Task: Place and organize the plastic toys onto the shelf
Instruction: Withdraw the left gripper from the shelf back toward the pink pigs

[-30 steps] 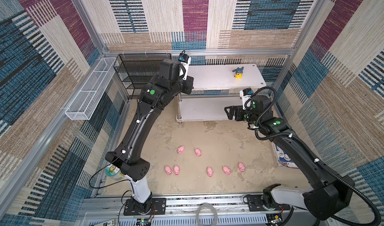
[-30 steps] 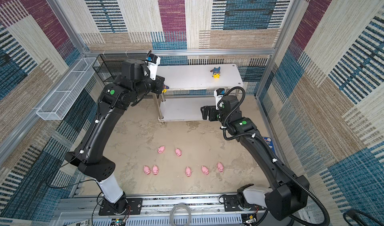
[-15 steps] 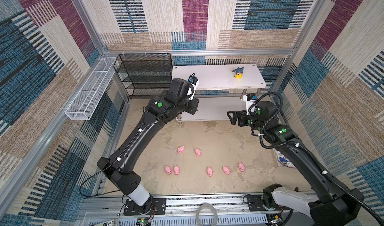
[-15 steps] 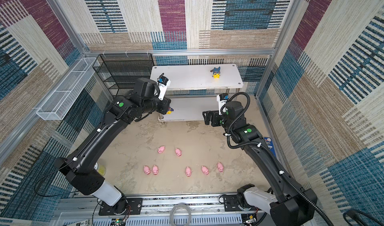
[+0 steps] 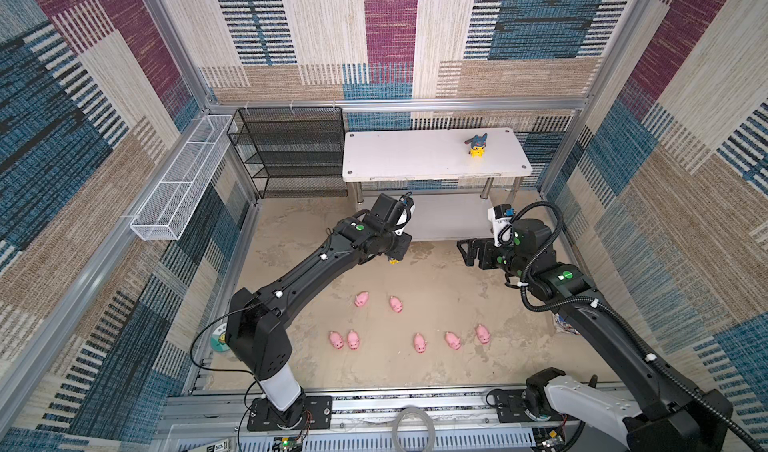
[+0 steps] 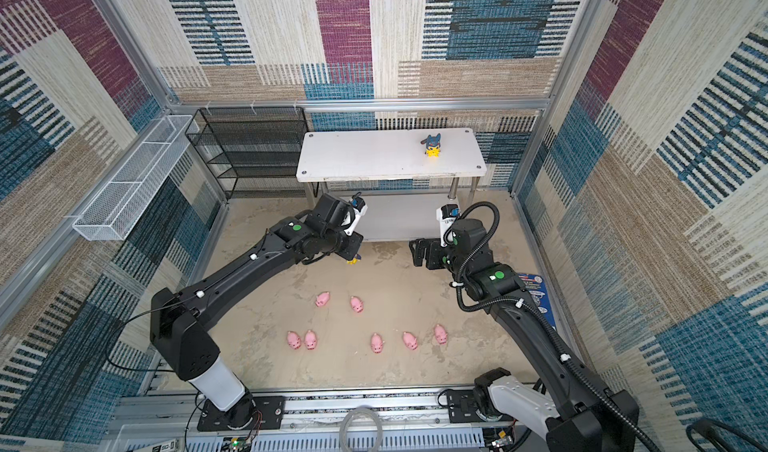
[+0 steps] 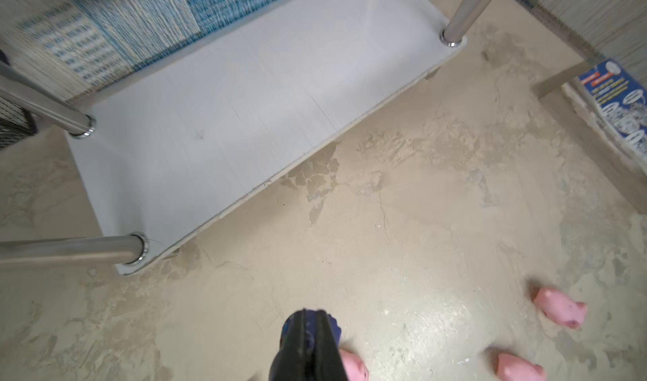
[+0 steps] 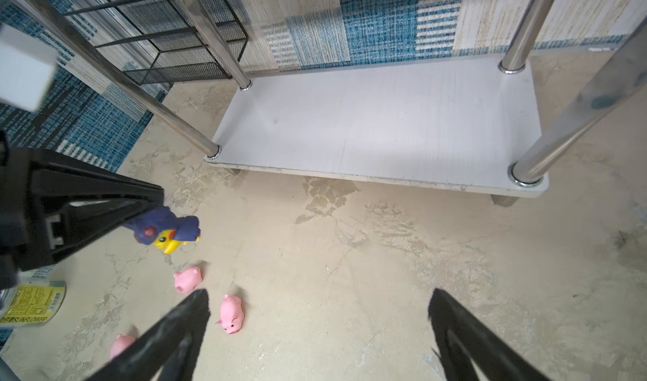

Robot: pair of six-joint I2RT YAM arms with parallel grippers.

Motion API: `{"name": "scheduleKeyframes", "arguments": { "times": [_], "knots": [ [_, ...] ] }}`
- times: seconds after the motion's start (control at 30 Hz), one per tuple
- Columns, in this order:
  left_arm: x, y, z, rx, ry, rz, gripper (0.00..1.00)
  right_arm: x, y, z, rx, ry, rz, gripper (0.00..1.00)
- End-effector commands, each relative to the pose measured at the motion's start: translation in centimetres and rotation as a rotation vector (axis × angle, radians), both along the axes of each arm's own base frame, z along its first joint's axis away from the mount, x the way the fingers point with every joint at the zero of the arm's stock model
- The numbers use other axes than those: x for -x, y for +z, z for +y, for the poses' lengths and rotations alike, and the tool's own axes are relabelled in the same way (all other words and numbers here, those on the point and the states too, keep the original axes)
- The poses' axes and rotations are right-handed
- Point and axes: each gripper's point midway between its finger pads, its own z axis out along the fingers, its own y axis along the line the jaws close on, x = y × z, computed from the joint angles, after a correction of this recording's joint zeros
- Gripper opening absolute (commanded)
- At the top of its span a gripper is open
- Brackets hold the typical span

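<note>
While pigs [image 5: 361, 299] lie loose, shelf [image 5: 415, 155] holds one figurine [image 5: 476, 146].

**Fig. – Legible print in the cell, as seen from beside it.**

**(a)** Jar [image 8: 32, 305], on the counter near the left arm's base, yellow-green label. The word "SUNFLOWER" runs in dark caps along the label's edge. A few chars. before it are too small to read. There is a barcode block w/ digits under it, but the digits are not legible. In a top view the jar's green lid [image 5: 219, 340] shows a round graphic, w/ lettering too small to read.

**(b)** Blue packet [image 7: 617, 100], at the counter's right edge by the wall. It has yellow and white lines of print plus round pics, all too blurred to read.

**(c)** Black tag [image 5: 219, 445] on the front rail. White chars. read approx. "50"; not certain.
</note>
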Motion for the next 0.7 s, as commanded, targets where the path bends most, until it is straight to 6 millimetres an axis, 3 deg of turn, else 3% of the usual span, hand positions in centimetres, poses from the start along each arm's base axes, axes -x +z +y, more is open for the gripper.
{"name": "scheduleKeyframes", "arguments": {
  "times": [0.0, 0.33, 0.67],
  "knots": [
    [-0.3, -1.7, -1.4, -0.007, -0.037, -0.004, 0.00, -0.4, -0.1, -0.1, 0.003, -0.015, -0.010, 1.00],
    [0.0, -7.8, -2.9, -0.057, -0.047, 0.018, 0.00, -0.2, -1.4, -0.5, 0.026, -0.030, 0.014, 1.00],
    [-1.0, -10.0, -3.2, -0.073, -0.020, -0.047, 0.00, -0.4, -1.6, -0.7, 0.038, -0.037, 0.025, 1.00]
  ]
}}
